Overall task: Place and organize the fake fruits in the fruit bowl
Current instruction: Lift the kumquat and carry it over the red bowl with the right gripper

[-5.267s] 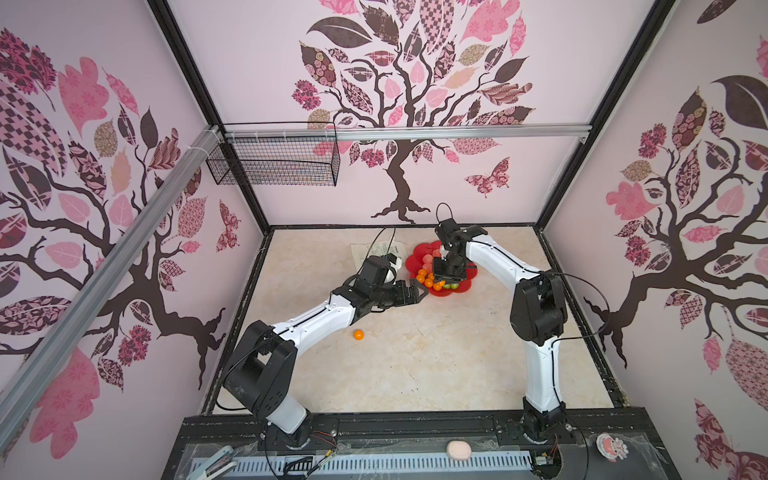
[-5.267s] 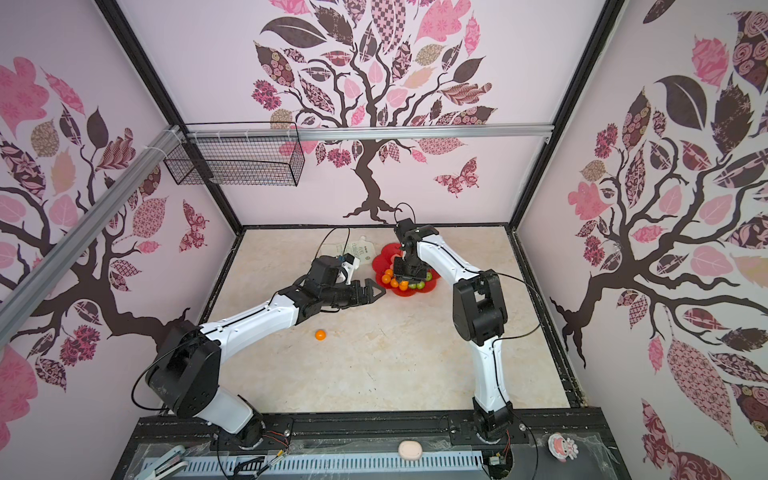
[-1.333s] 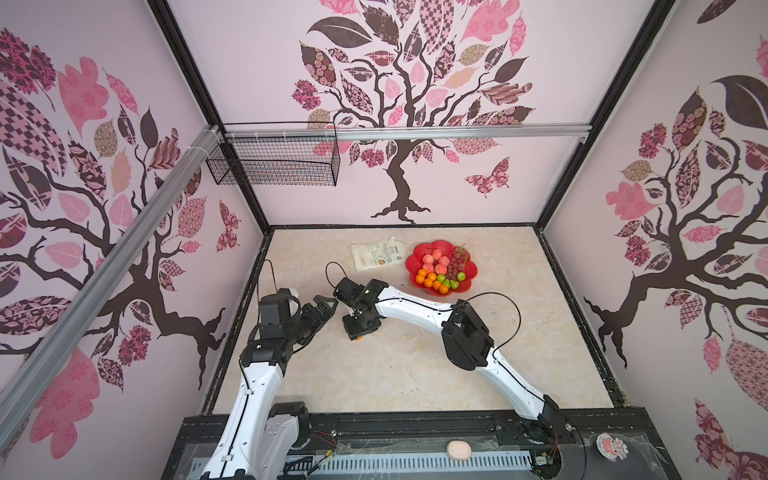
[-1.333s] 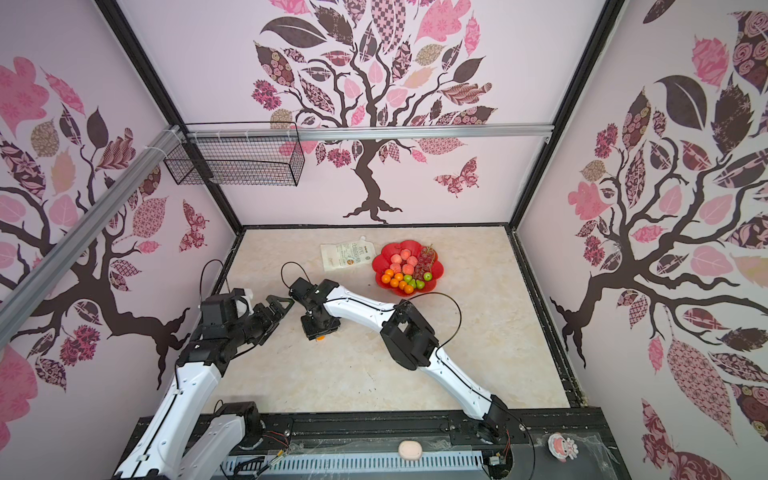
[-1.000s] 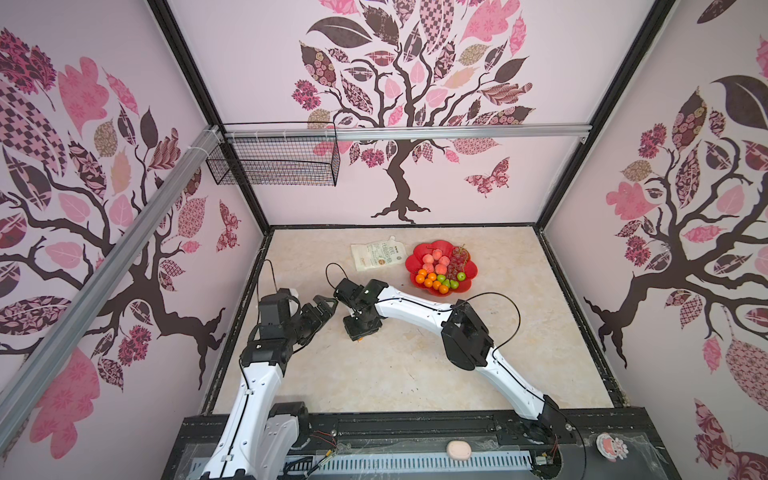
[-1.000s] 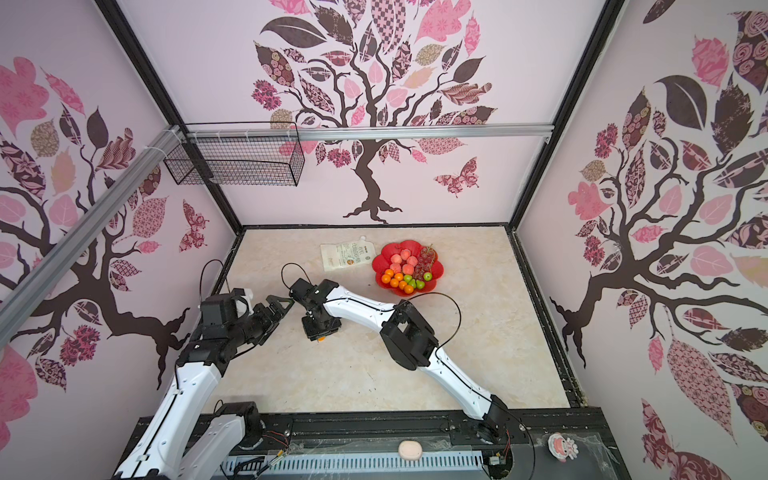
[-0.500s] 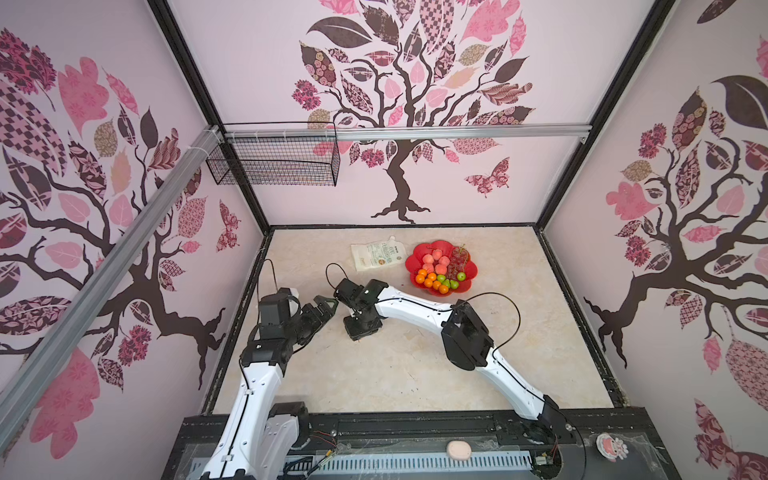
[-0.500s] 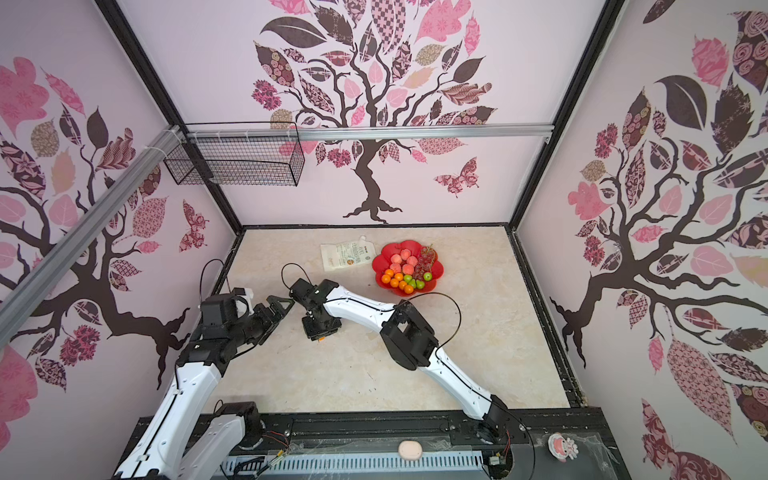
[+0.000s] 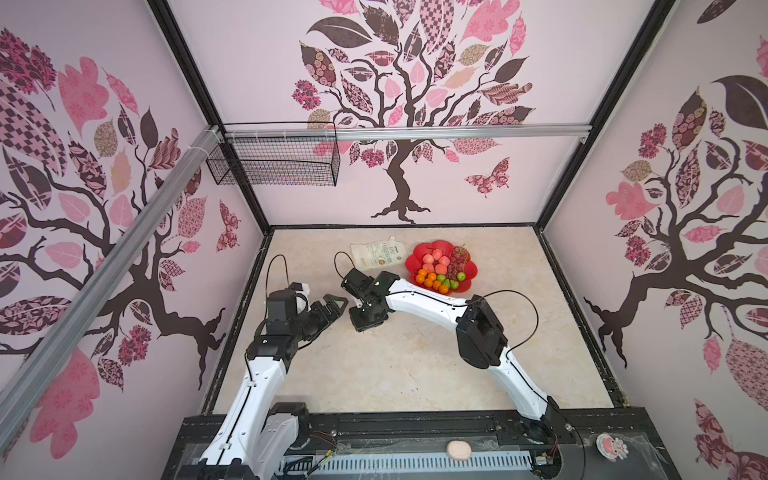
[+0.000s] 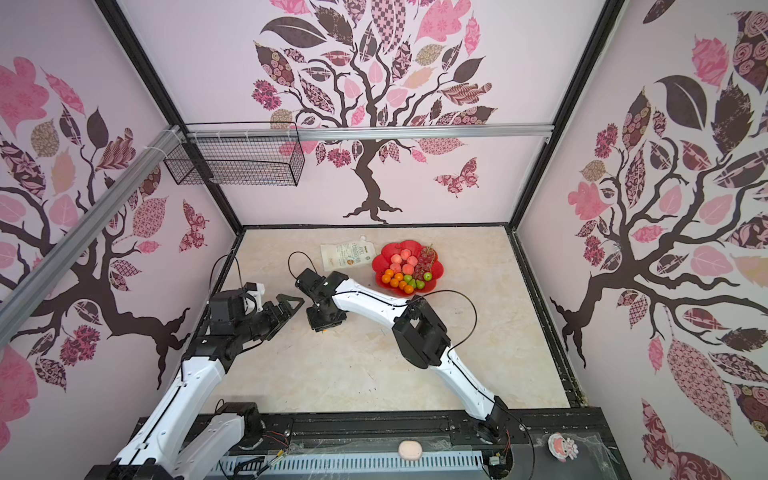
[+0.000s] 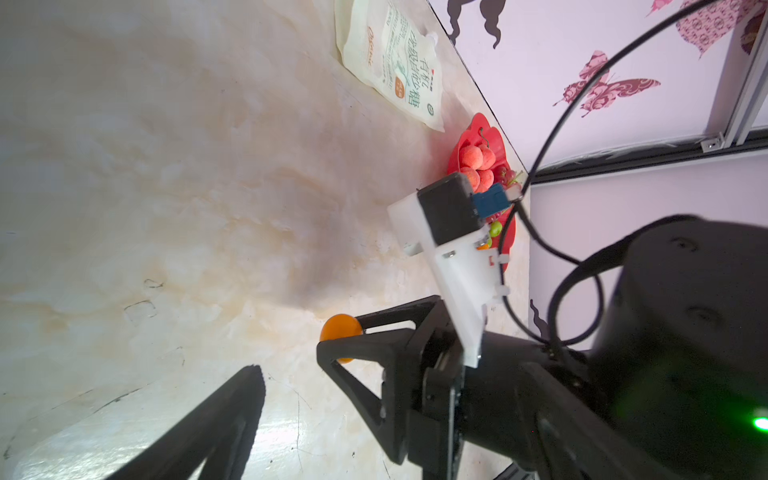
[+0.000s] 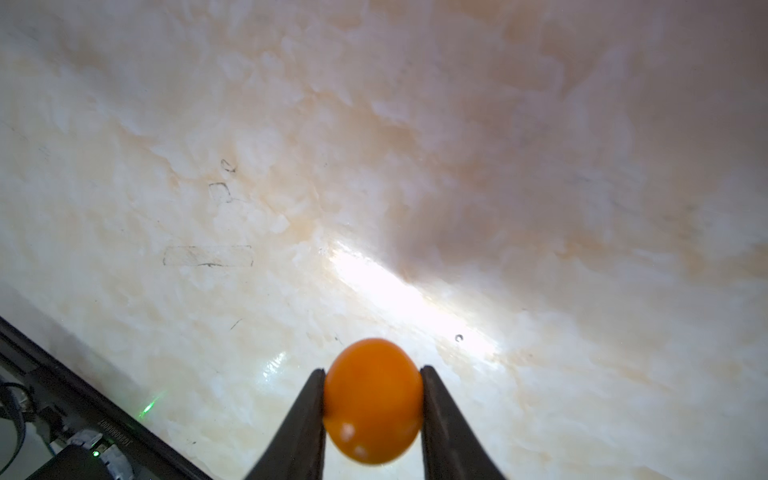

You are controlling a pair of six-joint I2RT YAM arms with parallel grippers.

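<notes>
Orange tangerine [image 12: 372, 401], smooth and round, is now clamped between the tapered black fingers of the right gripper [image 12: 372, 370]. Earlier that claw hovered over the glossy red scalloped fruit bowl [image 9: 412, 262], now well behind its wrist.

The right arm [image 9: 432, 302] stretches from its base across the middle into the left half of both top views, elbow bent (the dark joint block marks the bend) and wrist turned down. The right gripper [image 12: 372, 399] points downward, and its two fingers [image 12: 299, 419] press on opposite sides of a tangerine [image 12: 374, 419]. The left arm [image 9: 259, 376] rises steeply from its base, and the left gripper [image 9: 334, 303] reaches toward the right one, close beside it but not touching, with its jaws apparently parted.
</notes>
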